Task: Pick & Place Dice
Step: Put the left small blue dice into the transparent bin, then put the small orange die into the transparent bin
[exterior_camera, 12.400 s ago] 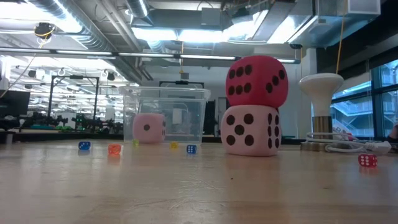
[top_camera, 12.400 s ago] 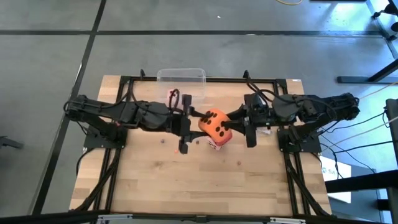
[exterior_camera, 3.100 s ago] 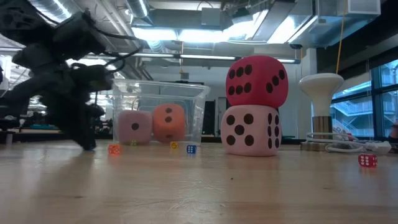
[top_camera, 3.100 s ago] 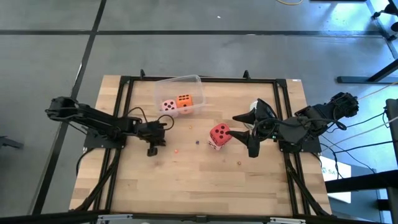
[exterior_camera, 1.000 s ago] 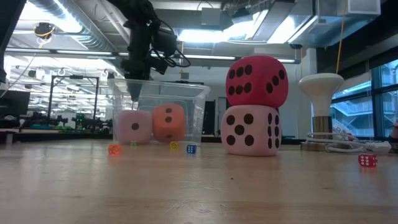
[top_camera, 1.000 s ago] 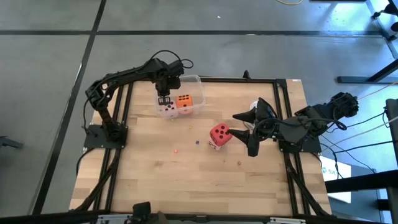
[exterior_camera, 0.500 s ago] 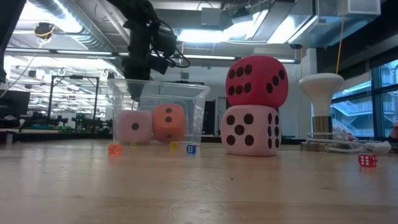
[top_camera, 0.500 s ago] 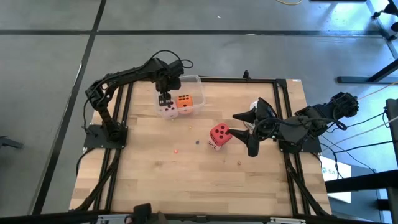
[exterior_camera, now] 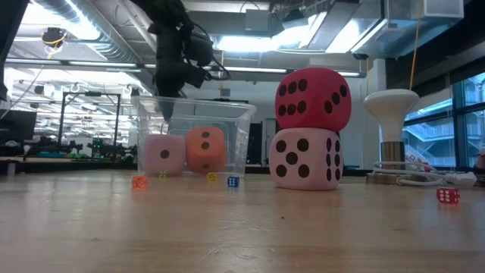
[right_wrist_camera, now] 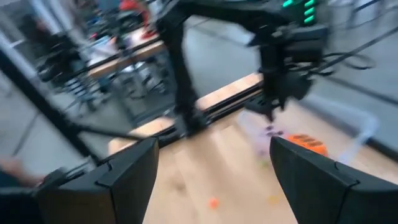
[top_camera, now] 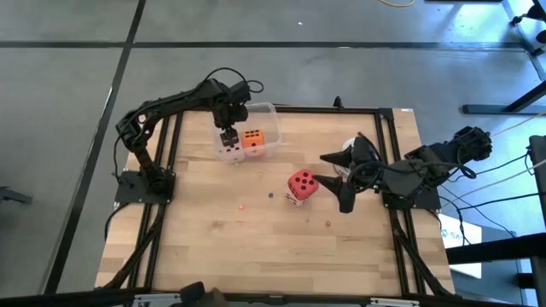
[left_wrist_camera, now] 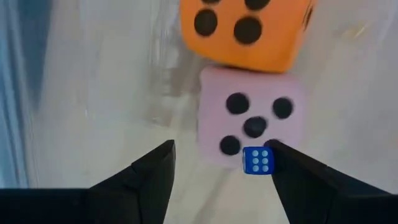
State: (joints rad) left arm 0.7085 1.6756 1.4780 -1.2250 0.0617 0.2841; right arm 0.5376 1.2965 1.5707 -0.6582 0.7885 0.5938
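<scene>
In tub (top_camera: pixel 266 109): pink (top_camera: pixel 229 150), orange dice (top_camera: pixel 252 138).

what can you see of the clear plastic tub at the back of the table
The clear plastic tub is a see-through, open-topped rectangular box standing upright at the table's far edge. Inside, side by side, sit a soft pale pink die and an orange die, both resting on its floor. The left gripper hangs open just above the pink die.

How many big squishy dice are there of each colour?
Pink soft die, in the clear plastic tub: 1
Orange soft die, in the tub: 1
Red soft die, top of the stack: 1
Pale pink soft die, under the red one: 1
Total: 4
</scene>
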